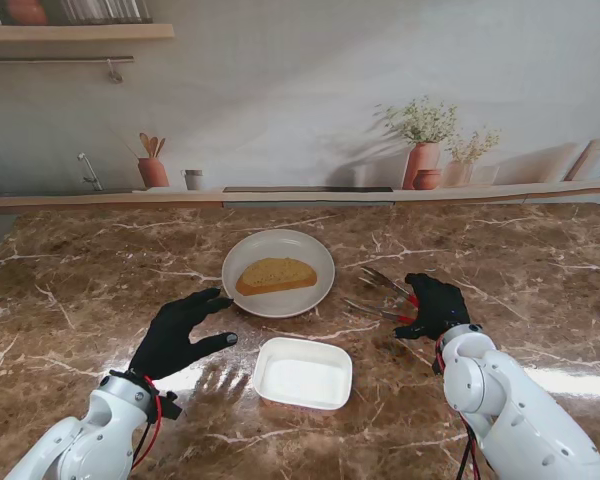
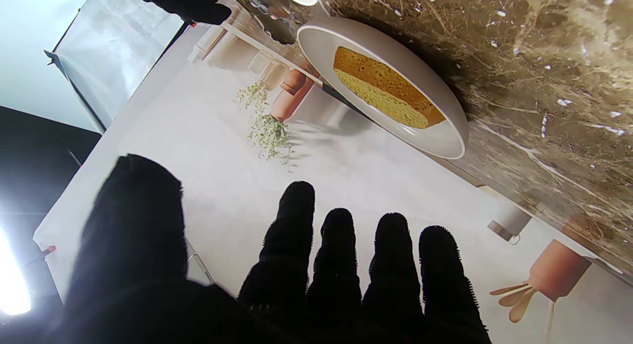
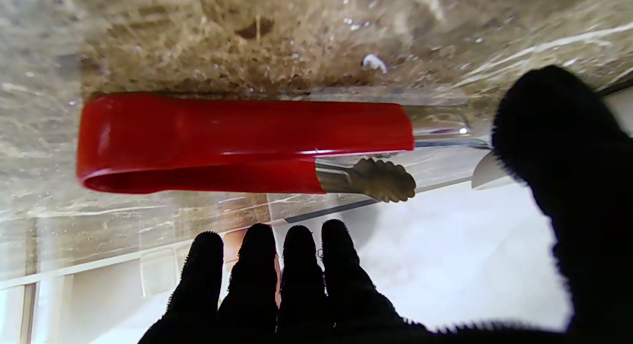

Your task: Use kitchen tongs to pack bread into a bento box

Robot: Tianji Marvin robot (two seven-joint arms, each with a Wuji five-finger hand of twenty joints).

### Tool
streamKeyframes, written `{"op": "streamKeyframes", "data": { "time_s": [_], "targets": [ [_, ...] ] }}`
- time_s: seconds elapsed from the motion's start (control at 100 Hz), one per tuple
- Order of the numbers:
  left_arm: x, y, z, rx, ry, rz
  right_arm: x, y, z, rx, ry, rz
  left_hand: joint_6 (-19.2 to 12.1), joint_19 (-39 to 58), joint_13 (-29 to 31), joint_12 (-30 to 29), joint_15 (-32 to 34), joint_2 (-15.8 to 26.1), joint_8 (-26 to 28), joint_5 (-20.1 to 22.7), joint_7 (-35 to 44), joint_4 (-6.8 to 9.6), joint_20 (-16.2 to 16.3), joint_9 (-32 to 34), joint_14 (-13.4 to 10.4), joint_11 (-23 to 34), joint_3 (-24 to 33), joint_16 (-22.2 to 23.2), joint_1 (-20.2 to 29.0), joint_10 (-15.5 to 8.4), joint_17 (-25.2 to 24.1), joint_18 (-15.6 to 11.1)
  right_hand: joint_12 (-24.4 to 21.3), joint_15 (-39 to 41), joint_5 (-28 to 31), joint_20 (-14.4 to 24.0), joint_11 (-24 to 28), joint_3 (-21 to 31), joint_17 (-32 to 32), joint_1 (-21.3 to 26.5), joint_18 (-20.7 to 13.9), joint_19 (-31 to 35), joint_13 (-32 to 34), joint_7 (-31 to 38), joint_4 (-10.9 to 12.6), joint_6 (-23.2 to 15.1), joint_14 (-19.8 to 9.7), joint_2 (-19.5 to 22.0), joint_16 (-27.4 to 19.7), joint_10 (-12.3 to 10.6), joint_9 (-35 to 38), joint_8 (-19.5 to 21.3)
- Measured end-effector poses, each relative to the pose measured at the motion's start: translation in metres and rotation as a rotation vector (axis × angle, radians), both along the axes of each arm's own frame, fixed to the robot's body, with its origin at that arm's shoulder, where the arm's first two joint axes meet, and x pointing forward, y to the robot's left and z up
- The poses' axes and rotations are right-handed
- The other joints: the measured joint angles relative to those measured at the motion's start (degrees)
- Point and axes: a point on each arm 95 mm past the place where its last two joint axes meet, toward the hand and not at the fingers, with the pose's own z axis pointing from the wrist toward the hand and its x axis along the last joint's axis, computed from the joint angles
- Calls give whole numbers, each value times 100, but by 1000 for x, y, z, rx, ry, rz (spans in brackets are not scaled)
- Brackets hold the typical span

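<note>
A slice of toasted bread (image 1: 276,275) (image 2: 385,87) lies on a round white plate (image 1: 280,247) (image 2: 445,136) in the middle of the marble table. Nearer to me stands a white rectangular bento box (image 1: 302,373), nothing in it. Metal tongs (image 1: 380,290) with red handles (image 3: 237,136) lie flat on the table right of the plate. My right hand (image 1: 435,305) (image 3: 306,284) hovers over their handle end, fingers (image 3: 257,265) and thumb (image 3: 568,161) spread, not closed around them. Left of the plate, my left hand (image 1: 180,332) (image 2: 296,284) is open, fingers pointing at the plate.
A ledge runs along the table's far edge with a terracotta utensil pot (image 1: 152,170), a small cup (image 1: 192,179) and potted plants (image 1: 423,150). A wall shelf (image 1: 75,32) hangs at the far left.
</note>
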Motion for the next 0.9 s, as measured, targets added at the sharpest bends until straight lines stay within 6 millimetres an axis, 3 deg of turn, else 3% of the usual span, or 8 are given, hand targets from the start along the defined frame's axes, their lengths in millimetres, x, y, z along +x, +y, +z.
{"op": "streamKeyframes", "data": {
  "time_s": [0.26,0.47,0.65,0.9],
  "targets": [
    [-1,0,0,0,4,2,16,-4,-15,7,63,-40,0,0,0,0,0,0,0,0,0,0,0,0,0,0,0,0,0,0,0,0,142,73,272,71,157,23,-5,0,-1,-2,0,358,-1,-45,0,-43,0,0,0,302],
    [-1,1,0,1,6,4,20,-5,-20,21,55,-61,0,0,0,0,0,0,0,0,0,0,0,0,0,0,0,0,0,0,0,0,145,516,1175,160,887,31,15,4,-2,7,4,481,-1,-805,-16,-46,19,-79,152,499],
    [-1,1,0,3,7,3,22,-6,-21,8,3,-66,0,0,0,0,0,0,0,0,0,0,0,0,0,0,0,0,0,0,0,0,10,955,1926,202,1065,55,121,14,0,159,15,751,-1,-1458,-23,-41,75,-170,504,571],
    [-1,3,0,6,7,5,25,-6,-21,2,-5,-59,0,0,0,0,0,0,0,0,5,0,0,0,0,0,0,0,0,0,0,-1,-135,1073,2287,203,1081,-1,199,174,58,296,157,758,-40,-1685,-58,-38,80,-248,1046,631]
  ]
}}
